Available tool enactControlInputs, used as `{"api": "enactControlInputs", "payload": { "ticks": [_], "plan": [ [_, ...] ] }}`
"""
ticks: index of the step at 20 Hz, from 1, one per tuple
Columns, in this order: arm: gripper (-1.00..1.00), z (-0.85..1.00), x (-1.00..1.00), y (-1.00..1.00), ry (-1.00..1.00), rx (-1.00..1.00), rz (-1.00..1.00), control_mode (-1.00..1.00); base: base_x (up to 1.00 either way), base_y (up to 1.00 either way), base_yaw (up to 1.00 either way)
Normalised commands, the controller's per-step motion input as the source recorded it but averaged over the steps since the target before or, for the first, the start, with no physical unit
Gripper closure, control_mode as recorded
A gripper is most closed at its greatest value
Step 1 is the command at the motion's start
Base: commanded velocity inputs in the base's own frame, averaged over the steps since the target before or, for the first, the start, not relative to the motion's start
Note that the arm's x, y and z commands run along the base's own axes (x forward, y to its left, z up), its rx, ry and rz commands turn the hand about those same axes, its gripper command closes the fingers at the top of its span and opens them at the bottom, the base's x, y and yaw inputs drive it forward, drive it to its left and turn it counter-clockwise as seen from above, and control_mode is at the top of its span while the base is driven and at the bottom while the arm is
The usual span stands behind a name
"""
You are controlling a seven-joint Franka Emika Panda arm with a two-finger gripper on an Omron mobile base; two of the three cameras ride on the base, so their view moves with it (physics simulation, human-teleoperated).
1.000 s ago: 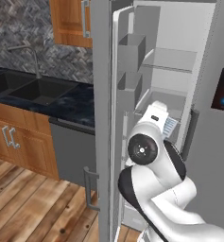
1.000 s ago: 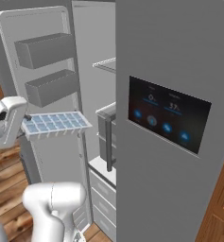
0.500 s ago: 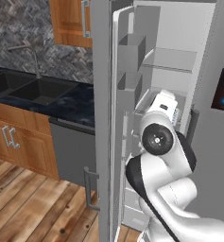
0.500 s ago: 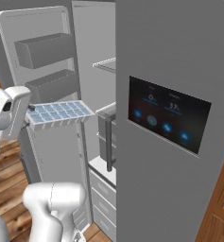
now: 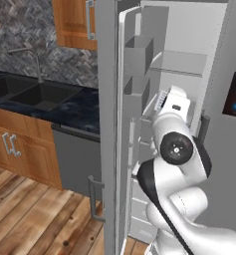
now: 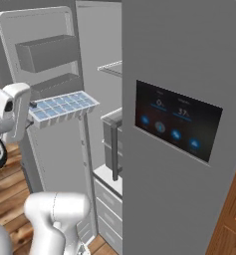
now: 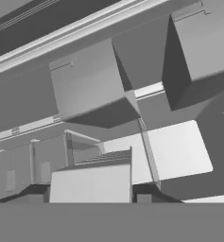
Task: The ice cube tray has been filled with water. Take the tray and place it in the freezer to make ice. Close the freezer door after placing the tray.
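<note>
My gripper (image 6: 33,105) is shut on the left end of the ice cube tray (image 6: 64,106), a white tray held roughly level. Its cells show the water (image 6: 59,103) as pale blue squares. The tray hangs in front of the open freezer door (image 6: 59,154), overlapping the lower part of that door's lower grey bin (image 6: 47,52). Its free end points toward the freezer (image 6: 100,94), where a white shelf (image 6: 112,67) and grey drawers (image 6: 112,137) show. In the hand view the tray's pale end (image 7: 90,184) sits between my fingertips. The left base view has my arm (image 5: 175,147) inside the open doorway.
The other fridge door with the black display panel (image 6: 177,119) stands shut to the right of the opening. Left of the freezer door are a dark dishwasher (image 5: 77,159), a black counter with a sink (image 5: 35,94), and wooden cabinets (image 5: 15,147).
My hand has lifted the tray and carried it a little to the right, toward the freezer opening. The grip is unchanged and the door has not moved.
</note>
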Motion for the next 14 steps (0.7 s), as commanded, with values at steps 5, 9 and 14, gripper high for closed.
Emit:
{"api": "enactControlInputs", "payload": {
  "ticks": [5, 9, 14],
  "plan": [
    [1.00, 0.29, 0.00, -0.18, 0.00, 0.00, 0.02, -1.00, 0.00, 0.00, 0.00],
    [1.00, 0.25, 0.04, -0.21, 0.00, 0.00, 0.01, -1.00, 0.00, 0.00, 0.00],
    [1.00, 0.20, 0.16, -0.17, 0.00, 0.00, 0.00, -1.00, 0.00, 0.00, 0.00]
  ]
}}
